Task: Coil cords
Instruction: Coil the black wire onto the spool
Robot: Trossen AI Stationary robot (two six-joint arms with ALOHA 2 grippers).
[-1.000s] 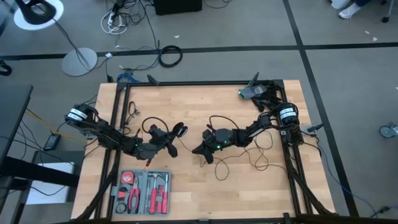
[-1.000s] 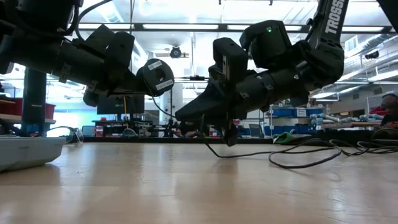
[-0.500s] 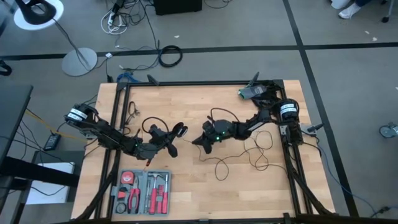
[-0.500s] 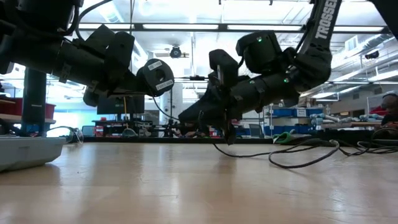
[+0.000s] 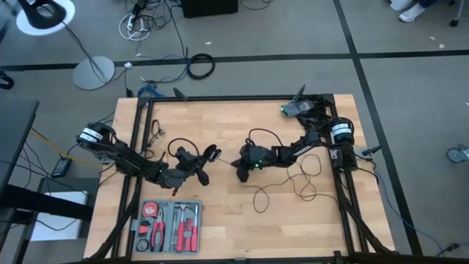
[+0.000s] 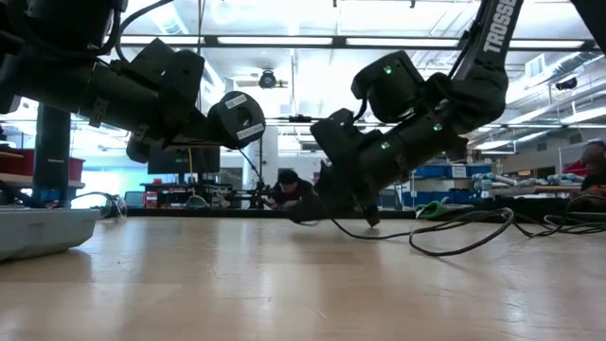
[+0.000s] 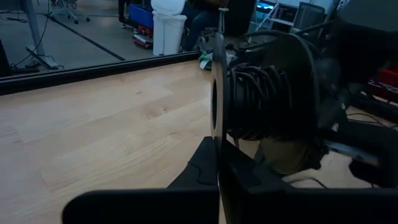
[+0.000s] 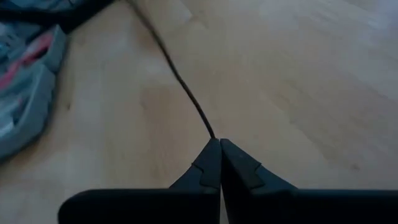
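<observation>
High view looks straight down on the whole pale wooden worktop [image 5: 220,213]; low view faces level across its surface [image 6: 284,284]. Each wrist view sits close above the same boards.

free: bare surface [image 5: 242,227] at the near middle | blocked: tool tray [image 5: 168,225] near-left, loose cord [image 5: 293,187] loops right

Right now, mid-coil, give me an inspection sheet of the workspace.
Surface: wooden table, bare at the front.
Job's things: black cord in loose loops on the right; part wound on a round spool.
Clutter: tool tray front left; green object back right.
Pincers: left pincer shut on the spool; right pincer shut on the cord.
Cables: floor cable coil.
Surroundings: lamp base; person beyond the table.
</observation>
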